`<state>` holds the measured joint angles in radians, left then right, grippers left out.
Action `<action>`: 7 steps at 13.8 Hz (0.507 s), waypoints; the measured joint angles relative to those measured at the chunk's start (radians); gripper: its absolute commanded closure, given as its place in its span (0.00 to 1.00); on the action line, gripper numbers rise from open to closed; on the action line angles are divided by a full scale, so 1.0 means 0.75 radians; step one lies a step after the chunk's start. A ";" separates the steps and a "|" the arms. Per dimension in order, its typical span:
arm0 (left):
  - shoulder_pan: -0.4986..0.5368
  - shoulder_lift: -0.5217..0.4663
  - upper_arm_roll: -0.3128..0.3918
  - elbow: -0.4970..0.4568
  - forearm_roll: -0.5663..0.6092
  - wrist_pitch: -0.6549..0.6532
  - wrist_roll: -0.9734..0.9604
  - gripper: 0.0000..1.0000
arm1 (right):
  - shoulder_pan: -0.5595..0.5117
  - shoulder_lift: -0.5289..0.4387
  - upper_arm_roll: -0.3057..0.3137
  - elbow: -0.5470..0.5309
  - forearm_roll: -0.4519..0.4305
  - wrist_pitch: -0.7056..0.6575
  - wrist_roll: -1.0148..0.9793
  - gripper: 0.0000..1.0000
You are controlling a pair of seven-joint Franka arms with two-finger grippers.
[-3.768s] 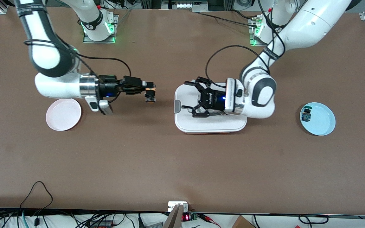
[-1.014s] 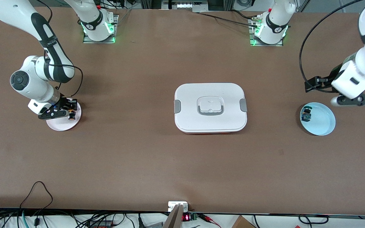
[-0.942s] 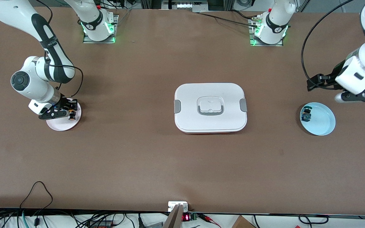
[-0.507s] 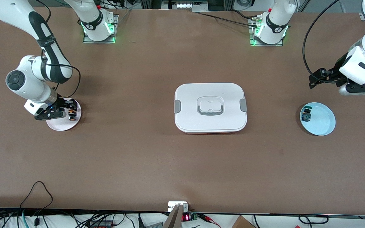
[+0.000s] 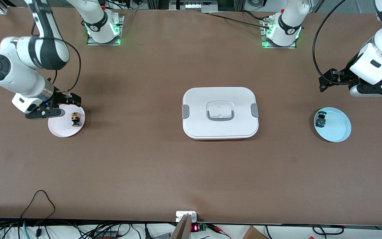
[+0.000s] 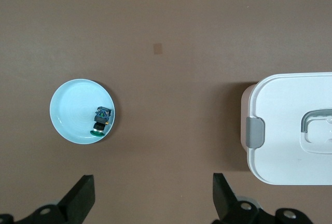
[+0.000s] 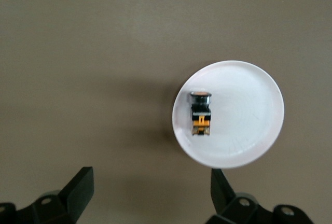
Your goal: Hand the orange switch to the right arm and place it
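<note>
The orange switch [image 5: 75, 119] lies on its side on the pale pink plate [image 5: 60, 127] at the right arm's end of the table, free of any grip. The right wrist view shows the orange switch [image 7: 199, 112] on the plate [image 7: 249, 130]. My right gripper [image 5: 43, 113] hangs open and empty above the plate's edge. In its own view the right gripper [image 7: 151, 172] has bare table between its fingers. My left gripper [image 5: 373, 90] waits open and empty, high over the table by the light blue plate [image 5: 338, 129]; in its own view the left gripper [image 6: 152, 180] holds nothing.
A white lidded box [image 5: 220, 113] with grey latches sits mid-table; the left wrist view shows its end [image 6: 290, 125]. The blue plate [image 6: 72, 110] holds a small dark part with teal bits [image 6: 101, 121], and that part [image 5: 320, 120] lies near the rim facing the box.
The right gripper opened, left the orange switch on the pink plate and rose up away from it. The left arm moved far across toward the light blue plate and stayed open.
</note>
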<state>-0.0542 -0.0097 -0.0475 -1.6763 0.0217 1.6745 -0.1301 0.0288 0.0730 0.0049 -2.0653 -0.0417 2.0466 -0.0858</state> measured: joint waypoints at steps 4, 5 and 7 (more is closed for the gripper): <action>0.004 0.003 0.005 0.002 0.000 0.000 -0.003 0.00 | 0.038 -0.060 0.007 0.315 0.000 -0.379 0.007 0.00; 0.006 0.006 0.009 0.002 0.000 0.000 -0.003 0.00 | 0.040 -0.063 0.009 0.384 0.000 -0.436 0.007 0.00; 0.016 0.010 0.014 0.002 0.000 0.000 -0.003 0.00 | 0.039 -0.053 0.008 0.495 0.001 -0.509 -0.002 0.00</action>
<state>-0.0421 -0.0019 -0.0374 -1.6751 0.0217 1.6743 -0.1325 0.0584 0.0331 0.0110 -1.6944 -0.0413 1.6648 -0.0873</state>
